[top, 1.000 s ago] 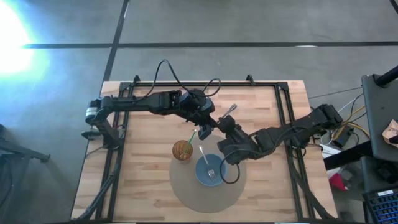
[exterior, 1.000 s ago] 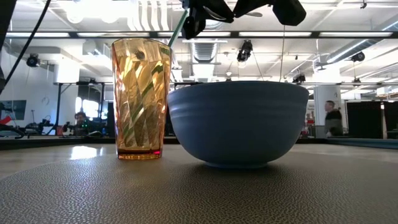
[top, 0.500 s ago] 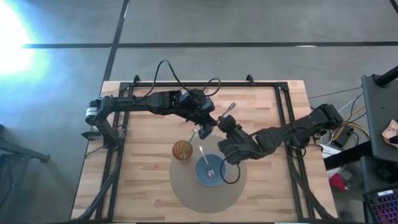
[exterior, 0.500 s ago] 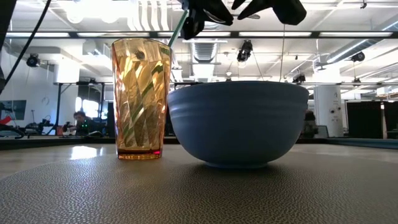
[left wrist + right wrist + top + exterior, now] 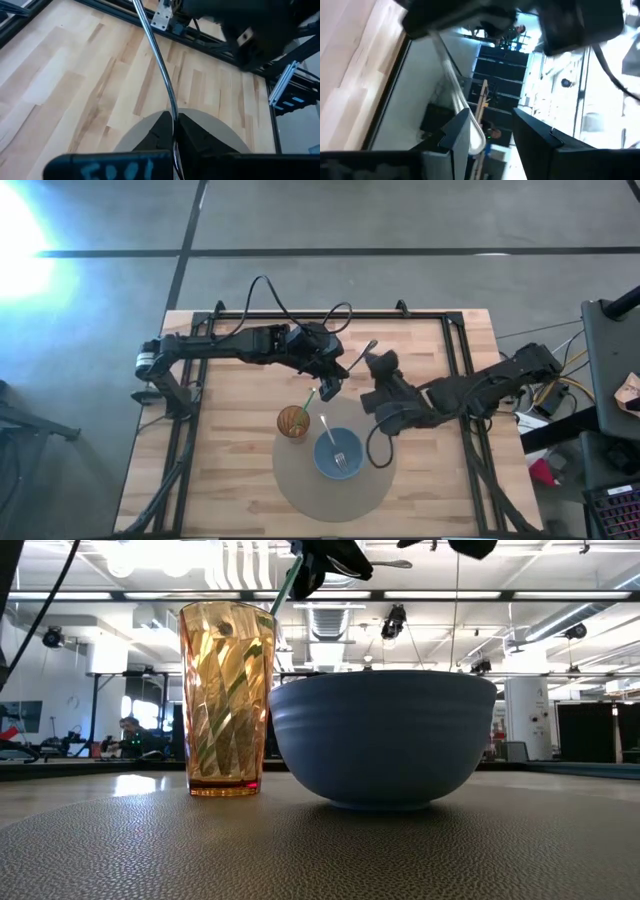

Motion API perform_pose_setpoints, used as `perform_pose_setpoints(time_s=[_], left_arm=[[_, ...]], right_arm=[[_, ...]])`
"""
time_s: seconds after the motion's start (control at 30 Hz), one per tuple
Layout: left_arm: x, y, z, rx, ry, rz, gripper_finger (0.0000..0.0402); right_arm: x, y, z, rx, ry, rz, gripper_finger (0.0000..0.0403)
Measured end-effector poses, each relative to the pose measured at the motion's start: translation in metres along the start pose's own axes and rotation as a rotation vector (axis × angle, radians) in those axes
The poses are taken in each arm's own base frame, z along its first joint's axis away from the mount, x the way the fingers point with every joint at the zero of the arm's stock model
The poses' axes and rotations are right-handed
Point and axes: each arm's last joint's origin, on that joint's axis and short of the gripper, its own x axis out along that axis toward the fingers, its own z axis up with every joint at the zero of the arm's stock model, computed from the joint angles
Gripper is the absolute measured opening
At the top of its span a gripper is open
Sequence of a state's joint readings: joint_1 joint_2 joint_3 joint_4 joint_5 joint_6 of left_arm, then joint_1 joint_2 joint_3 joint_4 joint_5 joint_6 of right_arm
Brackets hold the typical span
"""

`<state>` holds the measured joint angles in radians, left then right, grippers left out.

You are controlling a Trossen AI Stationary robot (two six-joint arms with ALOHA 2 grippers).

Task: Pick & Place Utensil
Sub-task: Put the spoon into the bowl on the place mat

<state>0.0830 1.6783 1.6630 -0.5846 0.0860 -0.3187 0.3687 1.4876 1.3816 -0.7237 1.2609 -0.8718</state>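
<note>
While clamped on the metal spoon (image 5: 357, 358) over the desk (image 5: 230, 395), left end effector (image 5: 331, 376) points its handle toward the nearer, open right end effector (image 5: 377, 365).

The left arm reached across from its base, wrist bent down, and the left gripper (image 5: 331, 376) had its fingers (image 5: 159, 131) pinched together with only a hairline slit between the tips. The right arm stretched in high from the opposite side, elbow folded. The right gripper (image 5: 377, 365) sat just beside the left one, fingers (image 5: 459, 131) spread partway apart, tips pointing toward the left gripper's fingertips.
</note>
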Motion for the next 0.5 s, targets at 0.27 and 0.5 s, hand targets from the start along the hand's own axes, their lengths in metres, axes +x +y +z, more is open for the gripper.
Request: perform_pose_setpoints(time_s=[0.27,0.5], left_arm=[[-0.001,0.000,-0.001,0.006,0.011,0.005,0.0004],[-0.014,-0.002,0.002,0.035,-0.010,0.000,0.0004]], right_arm=[[-0.012,-0.023,-0.030,0.203,-0.022,-0.023,0.0132],[-0.021,-0.038,-0.053,0.499,-0.044,-0.034,0.0141]])
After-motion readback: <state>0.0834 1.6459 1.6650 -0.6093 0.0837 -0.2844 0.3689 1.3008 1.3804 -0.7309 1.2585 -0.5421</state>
